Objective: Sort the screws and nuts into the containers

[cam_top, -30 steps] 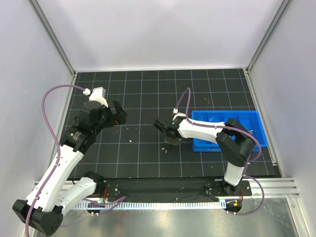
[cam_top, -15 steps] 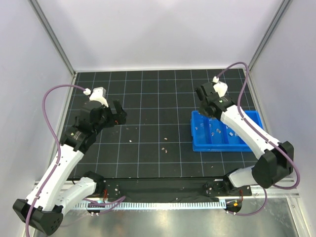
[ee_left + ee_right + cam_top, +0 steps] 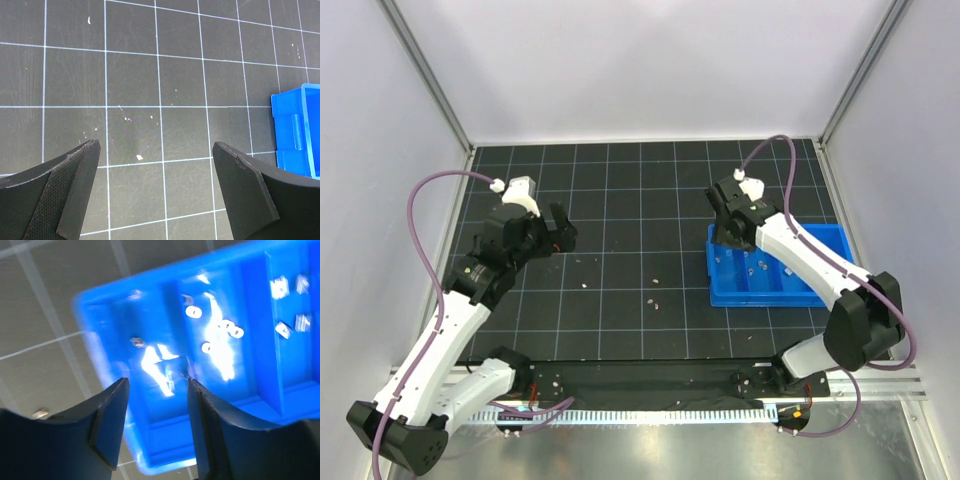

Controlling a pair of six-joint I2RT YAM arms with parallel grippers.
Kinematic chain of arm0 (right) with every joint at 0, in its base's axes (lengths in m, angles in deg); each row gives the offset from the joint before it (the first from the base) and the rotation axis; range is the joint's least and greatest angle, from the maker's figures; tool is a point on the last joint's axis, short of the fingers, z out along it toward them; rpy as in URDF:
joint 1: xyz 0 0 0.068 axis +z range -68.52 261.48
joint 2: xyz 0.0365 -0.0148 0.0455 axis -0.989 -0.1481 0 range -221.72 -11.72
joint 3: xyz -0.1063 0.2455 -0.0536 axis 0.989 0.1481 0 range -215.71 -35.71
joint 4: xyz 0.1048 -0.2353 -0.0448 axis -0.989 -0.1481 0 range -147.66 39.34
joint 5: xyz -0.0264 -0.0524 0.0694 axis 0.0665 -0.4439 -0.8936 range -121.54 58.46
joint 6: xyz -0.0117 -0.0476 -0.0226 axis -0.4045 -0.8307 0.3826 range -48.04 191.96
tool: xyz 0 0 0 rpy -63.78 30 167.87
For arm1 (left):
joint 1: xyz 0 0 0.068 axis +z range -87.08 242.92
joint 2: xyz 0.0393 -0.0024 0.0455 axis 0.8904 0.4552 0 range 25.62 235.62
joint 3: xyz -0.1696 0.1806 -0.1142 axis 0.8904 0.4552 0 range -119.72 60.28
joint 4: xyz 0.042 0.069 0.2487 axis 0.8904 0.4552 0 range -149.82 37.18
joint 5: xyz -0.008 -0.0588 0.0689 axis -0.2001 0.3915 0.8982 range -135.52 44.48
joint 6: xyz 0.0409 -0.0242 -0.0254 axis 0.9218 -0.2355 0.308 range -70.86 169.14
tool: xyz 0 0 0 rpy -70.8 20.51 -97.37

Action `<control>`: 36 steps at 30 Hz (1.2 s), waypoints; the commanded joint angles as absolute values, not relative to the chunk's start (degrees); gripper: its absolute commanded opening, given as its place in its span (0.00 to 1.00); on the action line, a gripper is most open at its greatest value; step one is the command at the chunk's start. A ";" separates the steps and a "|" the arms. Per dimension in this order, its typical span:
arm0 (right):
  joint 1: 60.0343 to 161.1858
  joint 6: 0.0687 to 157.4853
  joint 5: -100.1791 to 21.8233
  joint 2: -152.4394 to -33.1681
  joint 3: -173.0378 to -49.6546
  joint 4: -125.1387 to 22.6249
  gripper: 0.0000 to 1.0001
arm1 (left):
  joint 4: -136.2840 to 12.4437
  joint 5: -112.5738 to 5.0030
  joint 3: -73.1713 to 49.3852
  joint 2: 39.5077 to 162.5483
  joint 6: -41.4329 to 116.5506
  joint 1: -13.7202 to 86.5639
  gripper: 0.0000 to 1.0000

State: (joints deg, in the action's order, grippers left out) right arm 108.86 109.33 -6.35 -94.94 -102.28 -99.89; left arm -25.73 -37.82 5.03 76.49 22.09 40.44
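The containers are one blue tray (image 3: 760, 297) with several long compartments, at the right of the mat. My right gripper (image 3: 728, 228) hangs over its left end, open and empty (image 3: 155, 425). In the right wrist view the tray (image 3: 240, 412) fills most of the frame: ring-like nuts (image 3: 192, 312) lie in the second compartment, and a thin blurred screw (image 3: 170, 385) shows in the left compartment below the jaws. Loose bits (image 3: 653, 297) lie mid-mat. My left gripper (image 3: 563, 230) hovers open over the left of the mat (image 3: 155, 200). A pale bit (image 3: 139, 157) lies ahead of it.
More small pieces (image 3: 585, 284) are scattered on the black grid mat left of centre. White walls and metal posts close the mat in on three sides. A corner of the tray (image 3: 300, 135) shows at the right of the left wrist view.
My right gripper has gone from mid-mat, where it was shut, up and right to the tray's left end, and it now stands open. The left arm has not moved.
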 commanded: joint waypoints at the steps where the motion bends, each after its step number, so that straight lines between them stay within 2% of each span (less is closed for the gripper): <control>1: 114.42 107.12 -6.23 -93.71 -110.05 -98.30 0.58 | -27.65 -38.05 4.64 76.42 21.80 40.25 1.00; 5: 127.15 105.45 -10.78 -100.55 -112.61 -93.57 0.59 | -27.56 -37.44 4.73 75.98 21.89 40.25 1.00; 9: 131.13 101.78 -15.27 -108.83 -112.88 -87.42 0.54 | -27.56 -37.53 4.73 75.46 21.98 40.25 1.00; 11: 131.67 100.45 -17.11 -112.51 -112.53 -86.00 0.48 | -27.56 -37.44 4.64 75.28 21.98 40.25 1.00; 16: 131.58 97.89 -18.35 -117.45 -112.79 -84.33 0.45 | -27.56 -36.82 4.73 74.67 22.16 40.25 1.00; 24: 131.67 102.81 -21.79 -119.56 -109.28 -81.34 0.44 | -27.39 -36.73 4.73 75.28 22.24 40.25 1.00; 36: 131.41 97.54 -20.37 -120.09 -106.99 -81.51 0.45 | -27.38 -35.68 4.73 74.84 22.42 40.25 1.00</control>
